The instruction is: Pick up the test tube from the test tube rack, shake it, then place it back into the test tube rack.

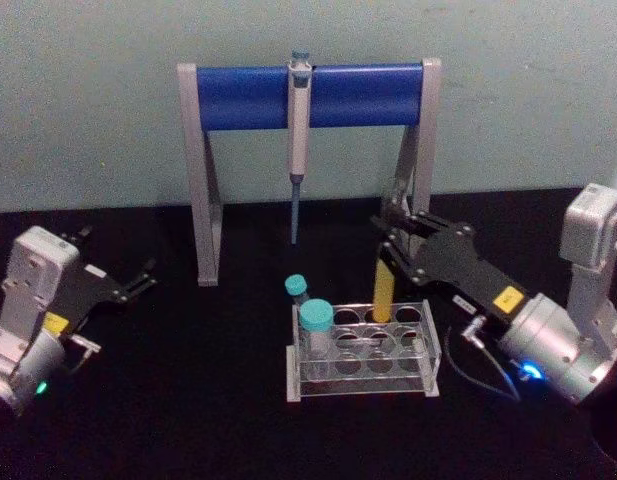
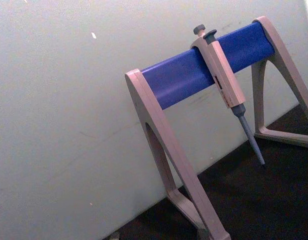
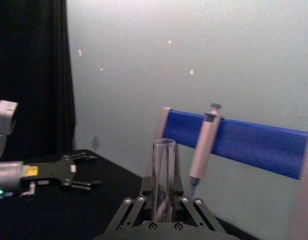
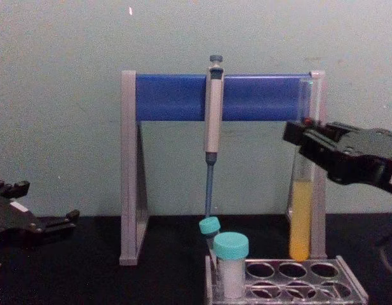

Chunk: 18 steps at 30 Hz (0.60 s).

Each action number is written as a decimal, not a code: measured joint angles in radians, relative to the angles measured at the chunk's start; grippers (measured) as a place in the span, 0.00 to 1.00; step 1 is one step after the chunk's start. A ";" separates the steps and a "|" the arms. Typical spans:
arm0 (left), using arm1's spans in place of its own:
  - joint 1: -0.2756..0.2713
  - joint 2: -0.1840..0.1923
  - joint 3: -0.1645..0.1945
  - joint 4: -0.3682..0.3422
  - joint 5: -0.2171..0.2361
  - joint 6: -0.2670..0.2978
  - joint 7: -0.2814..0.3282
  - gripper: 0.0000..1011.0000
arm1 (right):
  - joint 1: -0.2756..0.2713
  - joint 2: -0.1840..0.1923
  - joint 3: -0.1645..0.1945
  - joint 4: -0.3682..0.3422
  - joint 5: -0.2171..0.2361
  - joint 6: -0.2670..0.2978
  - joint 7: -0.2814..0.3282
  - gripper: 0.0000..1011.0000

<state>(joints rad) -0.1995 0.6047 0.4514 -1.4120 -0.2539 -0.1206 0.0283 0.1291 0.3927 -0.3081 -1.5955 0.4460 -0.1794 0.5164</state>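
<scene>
The bench (image 1: 188, 400) has a flat, matt black top that runs back to a pale wall. Two things stand directly on it. A pipette stand (image 1: 308, 95), with a blue crossbar on two grey legs, is set along the back edge, close to the wall and about midway between the left and right edges. The test tube rack (image 1: 360, 388), low and of clear plastic, sits upright nearer the front edge, just right of the middle, before the stand's right leg and apart from it.
</scene>
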 joint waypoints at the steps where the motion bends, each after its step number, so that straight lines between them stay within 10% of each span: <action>1: 0.000 0.000 0.000 0.000 0.000 0.000 0.000 0.99 | 0.005 -0.001 -0.005 0.004 0.002 0.000 0.004 0.23; 18: 0.000 0.000 0.000 0.000 0.000 0.000 0.000 0.99 | 0.114 -0.073 -0.042 0.152 -0.011 -0.075 -0.017 0.23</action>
<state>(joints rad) -0.1995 0.6047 0.4514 -1.4120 -0.2539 -0.1205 0.0283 0.2436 0.3198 -0.3503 -1.4434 0.4355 -0.2542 0.4990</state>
